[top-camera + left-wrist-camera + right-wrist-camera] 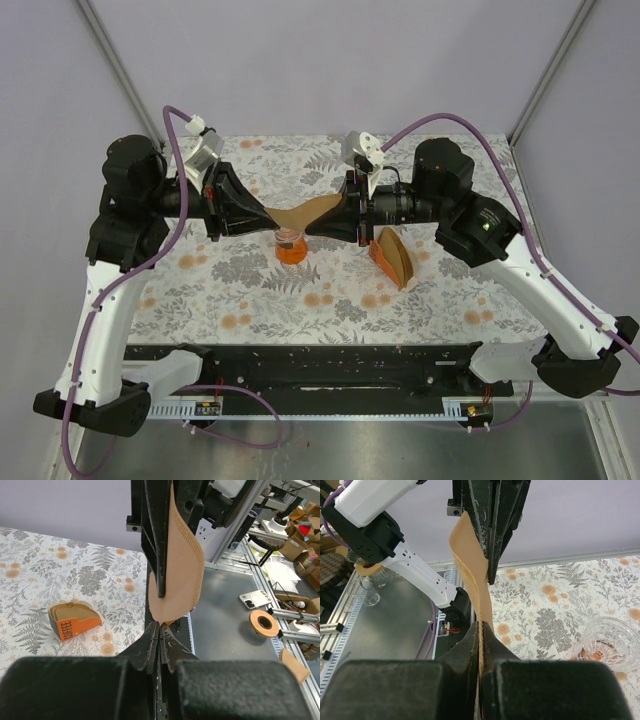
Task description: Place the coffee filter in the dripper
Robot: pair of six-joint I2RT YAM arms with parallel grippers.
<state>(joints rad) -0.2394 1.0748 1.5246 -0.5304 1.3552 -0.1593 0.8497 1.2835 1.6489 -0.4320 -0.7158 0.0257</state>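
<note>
Both grippers hold the coffee filter (310,212), a thin light-brown paper, stretched in the air between them high above the dripper (290,246). The dripper is clear with an orange base. My left gripper (270,212) is shut on the filter's left end and my right gripper (342,212) on its right end. In the left wrist view my left gripper (160,625) pinches the filter's (179,580) lower edge. In the right wrist view my right gripper (481,625) pinches the filter (470,560), and the dripper's glass top (606,641) shows at lower right.
The beige and orange wedge-shaped holder (393,257) with its stack of brown papers stands right of the dripper, also in the left wrist view (72,620). The floral mat (330,300) covers the table. A black rail (320,365) runs along the near edge.
</note>
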